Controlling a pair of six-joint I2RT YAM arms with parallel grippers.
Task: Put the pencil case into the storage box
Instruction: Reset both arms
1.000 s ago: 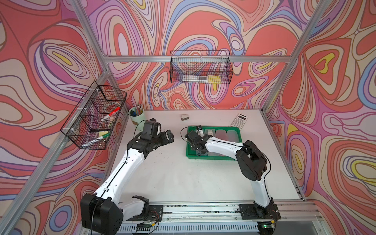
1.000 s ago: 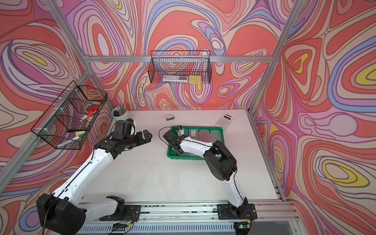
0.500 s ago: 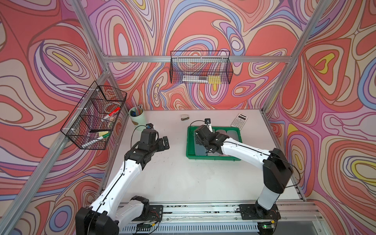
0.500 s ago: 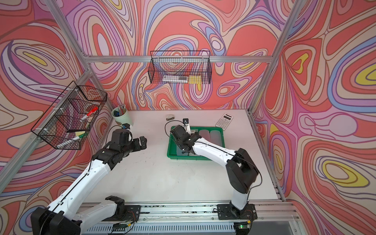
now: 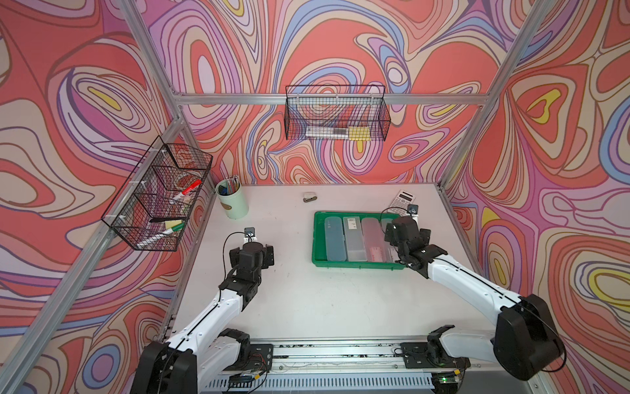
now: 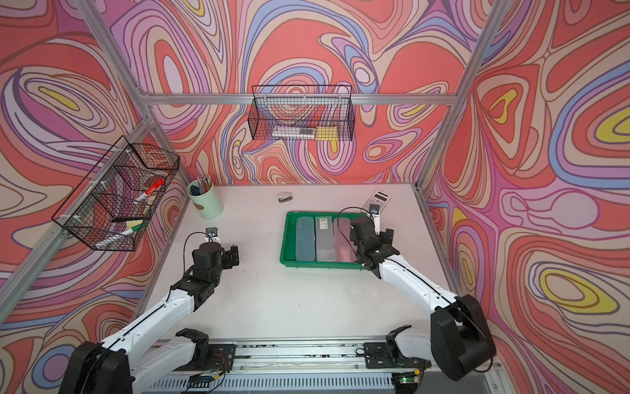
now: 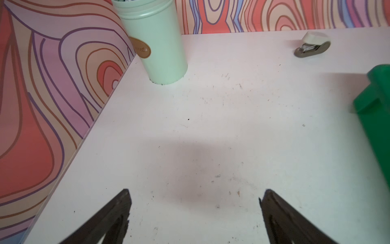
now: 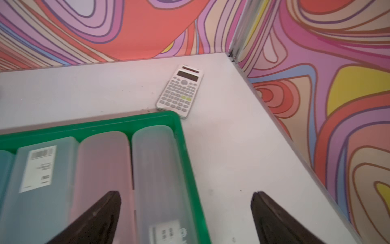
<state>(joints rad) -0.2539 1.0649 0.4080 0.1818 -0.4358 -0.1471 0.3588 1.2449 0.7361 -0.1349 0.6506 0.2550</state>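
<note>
Pencil cases (image 5: 353, 238): four lie abreast inside the storage box (image 5: 354, 266).
Right gripper (image 8: 185, 194): jaws apart, empty, above the box's right edge.
Left gripper (image 7: 196, 191): jaws apart, empty, over the table (image 7: 211, 105).
Calculator (image 8: 180, 90): just beside the box's far right corner.

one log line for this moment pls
storage box: four pencil cases inside | left gripper: open, empty | right gripper: open, empty, over box edge

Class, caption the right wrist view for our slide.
Open right hand over the storage box rim; four pencil cases abreast inside, calculator beyond.
</note>
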